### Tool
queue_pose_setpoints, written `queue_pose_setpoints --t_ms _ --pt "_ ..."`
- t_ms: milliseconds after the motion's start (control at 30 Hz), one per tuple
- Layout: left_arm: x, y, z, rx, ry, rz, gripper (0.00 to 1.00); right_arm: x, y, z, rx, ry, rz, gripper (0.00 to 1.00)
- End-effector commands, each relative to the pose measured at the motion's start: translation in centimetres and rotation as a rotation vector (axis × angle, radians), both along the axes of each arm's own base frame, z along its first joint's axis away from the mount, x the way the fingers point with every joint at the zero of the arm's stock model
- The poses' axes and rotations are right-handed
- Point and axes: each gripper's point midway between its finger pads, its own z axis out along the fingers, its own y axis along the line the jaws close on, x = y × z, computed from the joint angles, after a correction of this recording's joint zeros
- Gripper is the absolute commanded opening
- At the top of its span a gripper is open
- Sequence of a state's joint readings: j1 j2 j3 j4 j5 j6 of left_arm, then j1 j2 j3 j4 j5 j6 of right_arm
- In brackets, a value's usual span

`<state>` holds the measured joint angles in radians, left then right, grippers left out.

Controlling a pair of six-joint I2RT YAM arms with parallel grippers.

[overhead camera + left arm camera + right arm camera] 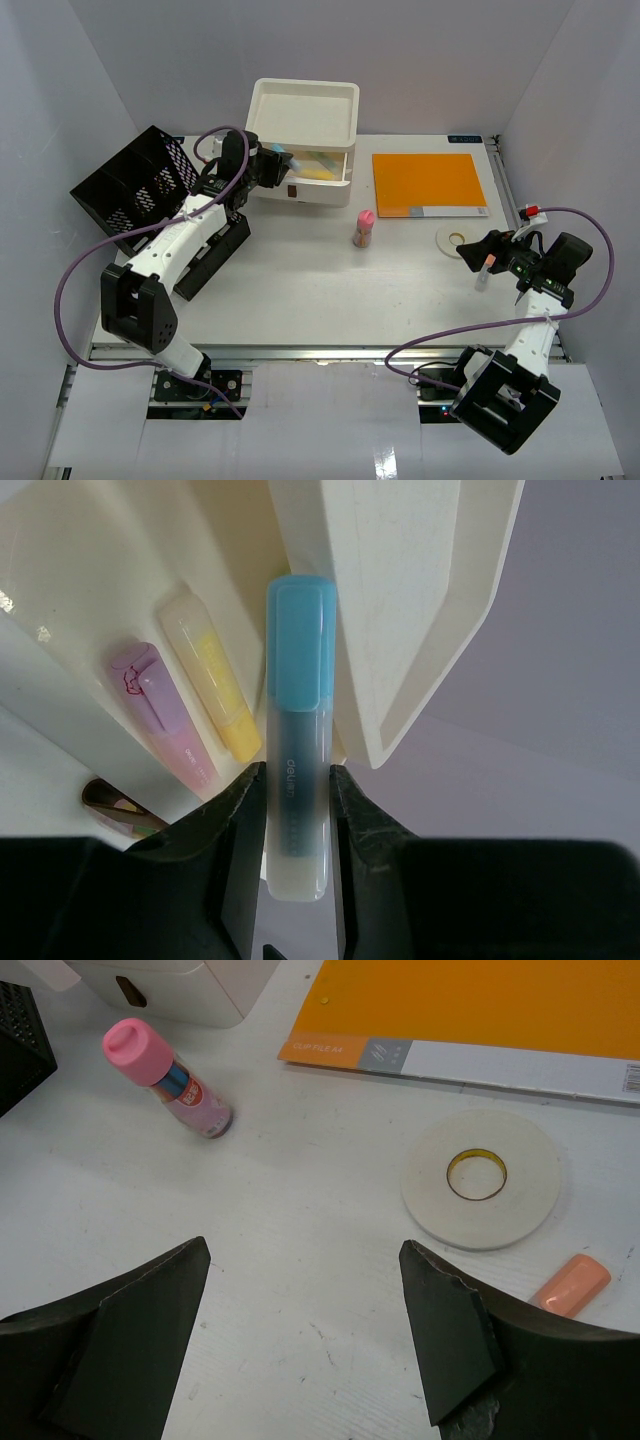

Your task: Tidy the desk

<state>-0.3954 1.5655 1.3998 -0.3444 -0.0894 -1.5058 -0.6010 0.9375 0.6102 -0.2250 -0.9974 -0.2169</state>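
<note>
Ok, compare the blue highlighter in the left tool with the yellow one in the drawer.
Colour: the blue highlighter has a blue cap; the yellow highlighter is yellow. State: the blue highlighter is clamped in the left tool; the yellow highlighter lies loose in the drawer, beside a purple highlighter. Pose: the blue one runs straight along the tool; the yellow one lies slanted. Both have frosted, stubby bodies.

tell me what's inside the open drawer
A purple highlighter and a yellow highlighter lie inside; the left end effector grips a blue highlighter at the opening. The back of the drawer is hidden under the box.
</note>
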Motion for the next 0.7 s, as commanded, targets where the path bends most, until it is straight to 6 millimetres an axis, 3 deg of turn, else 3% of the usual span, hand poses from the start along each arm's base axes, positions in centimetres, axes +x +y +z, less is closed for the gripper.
queue_pose_setpoints --t_ms 0,200,433,500,667 --pt "-0.3 -0.2 1.1 -0.034 -0.002 0.003 0.45 0.3 -0.2 0.4 -0.017 -0.032 0.006 0.83" --pt "-0.4 -0.2 1.3 -0.024 -0.012 -0.013 0.65 0.3 -0.2 0.3 -0.017 -0.028 0.005 0.83" --pt "-1.0 -0.3 3.2 0.011 -0.074 -0.057 0.68 0.3 -0.3 0.2 -0.022 -0.028 0.003 0.83" --pt "-1.3 -0.3 5.3 0.052 -0.157 -0.096 0.68 0.4 -0.3 0.2 -0.022 -0.027 0.005 0.83" --pt "-3.0 0.3 14.0 0.249 -0.561 -0.199 0.77 0.3 -0.4 0.1 -0.025 -0.024 0.000 0.83"
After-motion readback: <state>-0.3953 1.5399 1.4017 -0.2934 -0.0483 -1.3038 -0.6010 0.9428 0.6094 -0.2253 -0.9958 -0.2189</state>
